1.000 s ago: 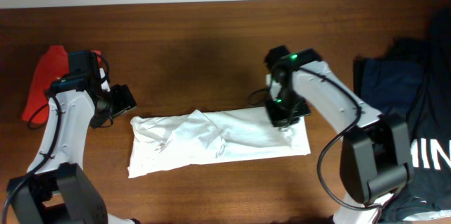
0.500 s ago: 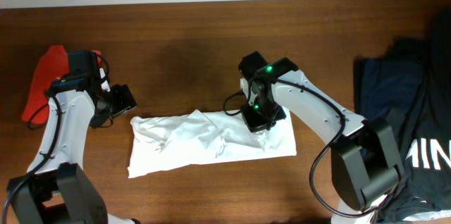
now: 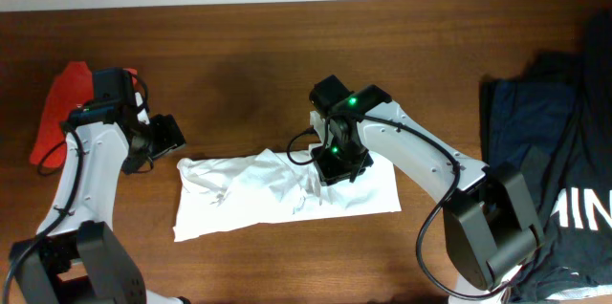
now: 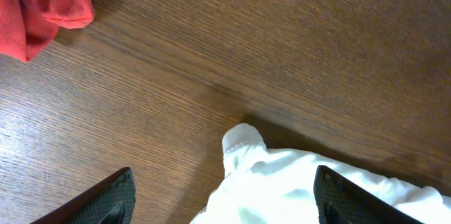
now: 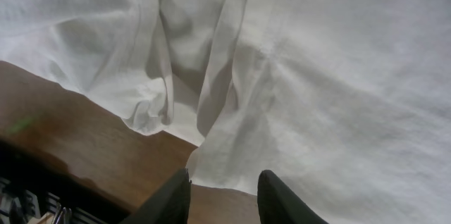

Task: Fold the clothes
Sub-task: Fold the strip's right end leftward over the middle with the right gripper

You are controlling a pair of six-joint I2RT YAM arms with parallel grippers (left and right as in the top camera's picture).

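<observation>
The clothes here are chiefly a white T-shirt (image 3: 249, 194) lying as a long rumpled strip across the middle of the table. My right gripper (image 3: 337, 165) hovers low over its right half, where the cloth is bunched into folds. In the right wrist view the right gripper (image 5: 225, 199) is open, with bare wood between its fingers and the shirt (image 5: 338, 62) just beyond the tips. My left gripper (image 3: 170, 135) is by the shirt's upper left corner. In the left wrist view the left gripper (image 4: 225, 199) is wide open, with that corner (image 4: 243, 143) below it and untouched.
A red cloth (image 3: 59, 113) lies at the far left, also seen in the left wrist view (image 4: 42, 5). Dark navy and black garments (image 3: 555, 151) are piled at the right edge. The brown wooden table (image 3: 287, 75) ends at a pale wall at the back.
My right gripper moved left across the shirt, carrying its right end inward so the strip got shorter, then opened and let the cloth go. The left arm stayed still.
</observation>
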